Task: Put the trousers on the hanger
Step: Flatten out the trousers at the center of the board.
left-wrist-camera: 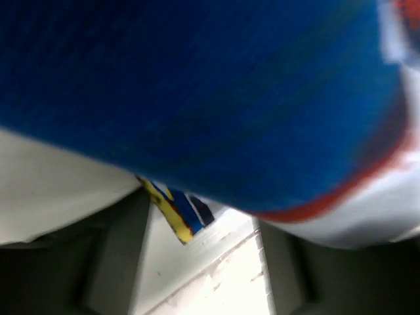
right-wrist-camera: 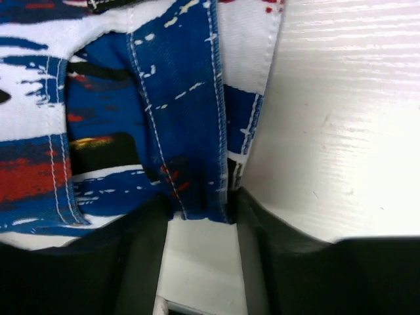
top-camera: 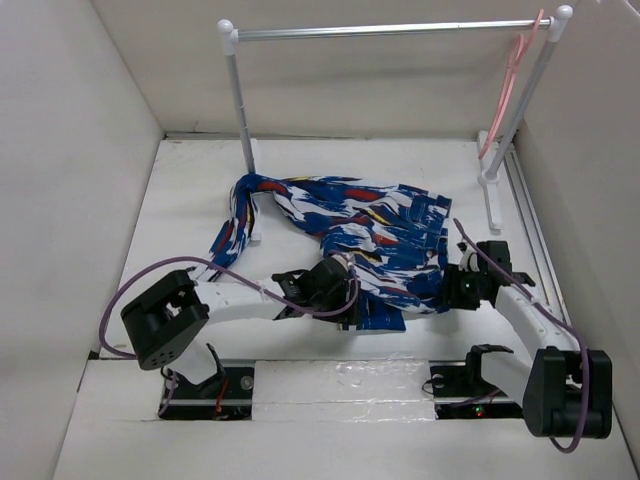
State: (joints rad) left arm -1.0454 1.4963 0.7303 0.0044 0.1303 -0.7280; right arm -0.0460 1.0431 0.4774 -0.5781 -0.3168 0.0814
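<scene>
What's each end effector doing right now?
Left end effector: open, against the trousers.
Right end effector: trousers between its jaws, grip cannot be told.

No text, label, brand, number or sign can be read in any of the views. The print on the trousers, lying mid-tabletop, is only abstract patches of blue, white, red, black and yellow, with no letters in it. The left wrist view is too blurred to show any marking.
</scene>
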